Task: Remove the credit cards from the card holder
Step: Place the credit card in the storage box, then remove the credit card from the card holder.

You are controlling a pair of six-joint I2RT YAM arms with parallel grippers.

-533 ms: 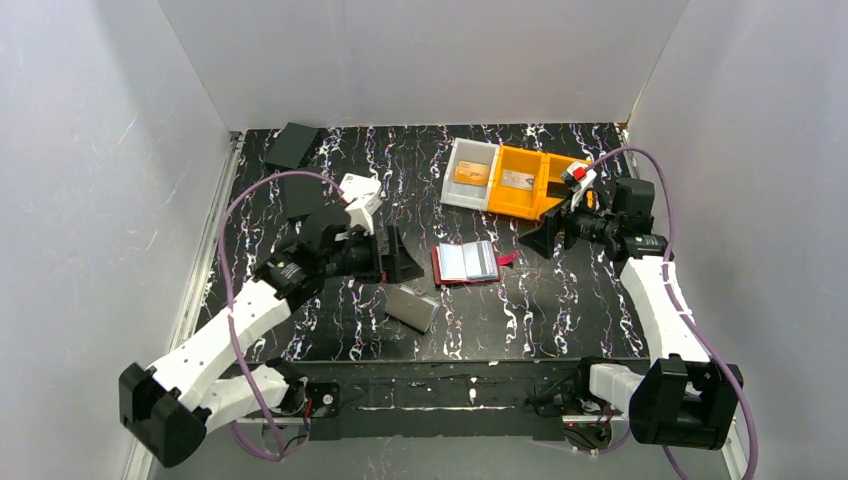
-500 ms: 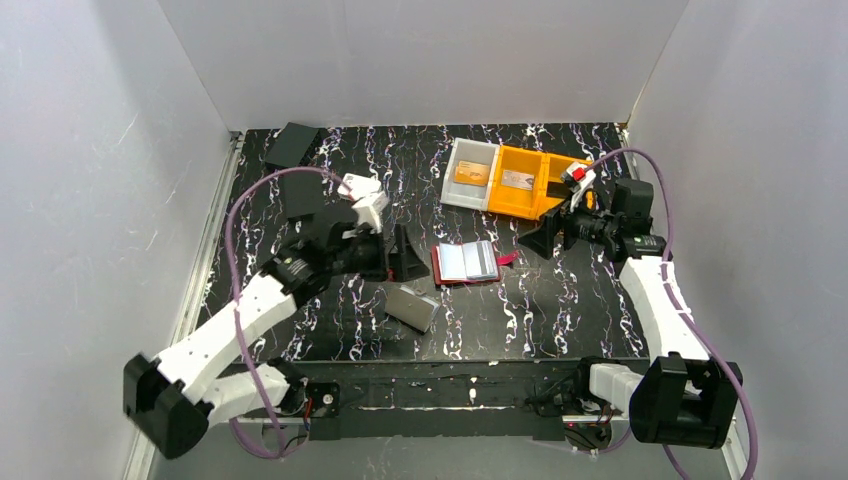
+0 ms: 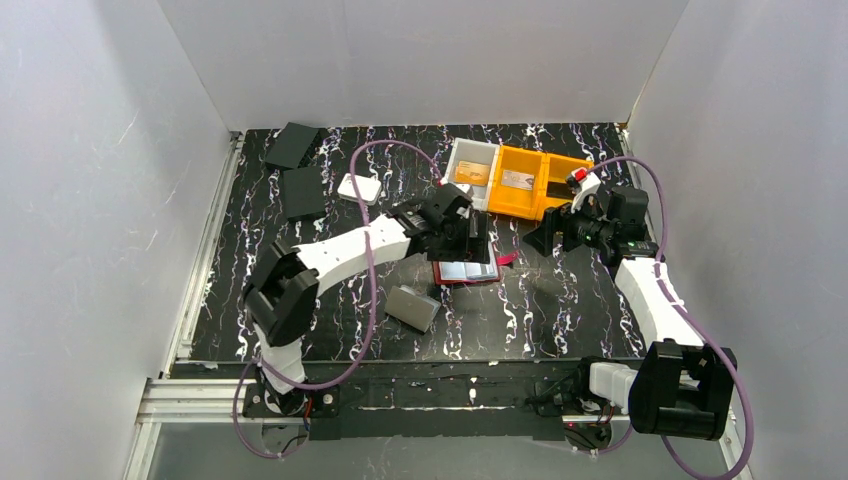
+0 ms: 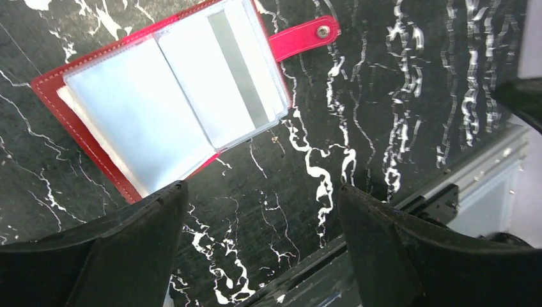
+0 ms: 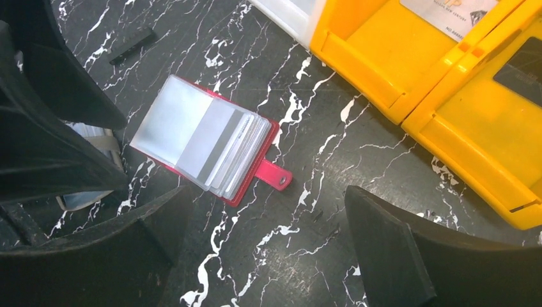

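The dark red card holder (image 3: 467,270) lies open on the black marbled table, clear sleeves up, snap tab to the right. It shows in the left wrist view (image 4: 128,115) and the right wrist view (image 5: 204,144). A card with a grey stripe (image 4: 233,70) sits in its right sleeve. An orange-gold card (image 3: 471,173) lies in the white bin, and a silver-grey card (image 3: 517,180) lies in a yellow bin. My left gripper (image 3: 468,243) (image 4: 262,188) is open and empty, just above the holder. My right gripper (image 3: 540,238) (image 5: 268,192) is open and empty, right of the tab.
A white bin (image 3: 455,185) and yellow bins (image 3: 535,200) stand behind the holder. A flat grey case (image 3: 412,307) lies front left of it. A white rounded box (image 3: 358,188) and two dark flat boxes (image 3: 293,145) (image 3: 301,192) lie at the back left.
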